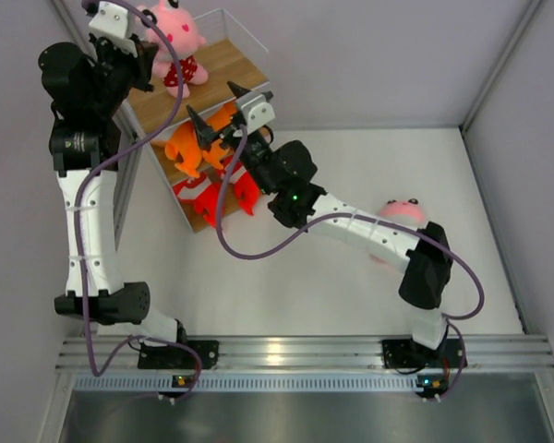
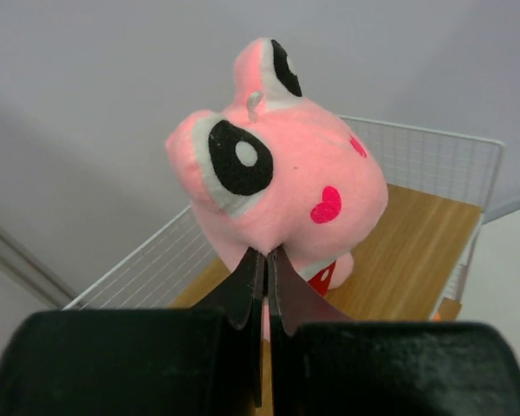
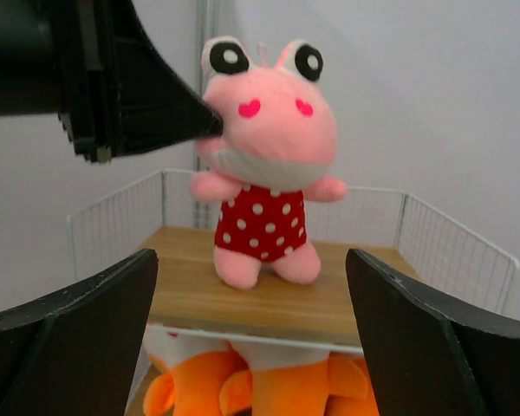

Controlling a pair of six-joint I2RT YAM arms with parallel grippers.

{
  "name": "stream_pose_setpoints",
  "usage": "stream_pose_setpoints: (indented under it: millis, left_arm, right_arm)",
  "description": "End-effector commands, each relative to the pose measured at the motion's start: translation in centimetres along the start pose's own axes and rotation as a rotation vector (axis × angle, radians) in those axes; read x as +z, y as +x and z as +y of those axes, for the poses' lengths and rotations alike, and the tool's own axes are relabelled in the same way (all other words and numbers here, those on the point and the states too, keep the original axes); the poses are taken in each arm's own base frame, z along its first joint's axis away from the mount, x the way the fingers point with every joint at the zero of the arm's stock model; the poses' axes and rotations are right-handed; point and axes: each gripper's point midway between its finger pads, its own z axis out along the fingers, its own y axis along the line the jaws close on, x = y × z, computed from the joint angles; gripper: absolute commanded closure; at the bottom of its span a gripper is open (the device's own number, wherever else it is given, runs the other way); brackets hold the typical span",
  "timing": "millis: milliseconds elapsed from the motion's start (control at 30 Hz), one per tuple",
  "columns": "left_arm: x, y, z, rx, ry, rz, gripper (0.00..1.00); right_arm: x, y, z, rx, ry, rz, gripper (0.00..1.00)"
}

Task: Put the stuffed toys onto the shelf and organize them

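The right end effector [image 3: 251, 256] stands with its two black fingers [image 3: 78, 347] spread wide at the lower corners, nothing between them. Straight ahead, a pink toy [image 3: 262, 221] in a red polka-dot dress stands upright on the shelf's top board [image 3: 191, 295], inside a low white wire rail [image 3: 113, 230]. The left end effector [image 3: 204, 121] reaches in from the upper left, its narrow black tip against the toy's cheek; it pinches the plush. Under the board, orange sharks [image 3: 269, 386] lie on the next tier.
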Motion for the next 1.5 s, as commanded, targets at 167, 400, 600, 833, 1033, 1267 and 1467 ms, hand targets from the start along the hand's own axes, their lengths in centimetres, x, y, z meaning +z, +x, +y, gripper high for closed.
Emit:
stream_pose_setpoints:
  millis: [167,400,600,833,1033,1267,1467]
  left_arm:
    - [1.4,0.9,4.9,0.100,-0.224,0.006,1.00]
    - [1.0,0.4,6.9,0.143,-0.302,0.009,1.00]
    - [0.3,-0.3,8.0,0.173,-0.355,0.009,1.00]
    - [-0.2,0.7,7.9,0.146,-0.345,0.028,1.00]
    - [-1.7,-0.7,7.0,0.110,-0.314,0.011,1.00]
    - [-3.5,-2.8,7.1,0.114,-0.339,-0.012,1.00]
    - [-4.6,-3.4,6.2,0.103,-0.316,-0.019,1.00]
  right_arm:
    - [-2.6,-4.1,-2.3,0.009,0.068,-0.061,0.10]
    - [-3.4,-3.6,-3.1,0.000,0.099,-0.037,0.10]
    - [-3.5,-3.6,-3.2,0.001,0.097,-0.038,0.10]
    - [-3.8,-3.8,-3.4,-0.002,0.100,-0.042,0.09]
    - [-3.7,-3.6,-3.2,0.020,0.091,-0.020,0.09]
    - [-3.8,-3.4,-3.1,0.033,0.090,-0.009,0.09]
    - [-3.7,-3.4,-3.0,0.044,0.086,0.000,0.10]
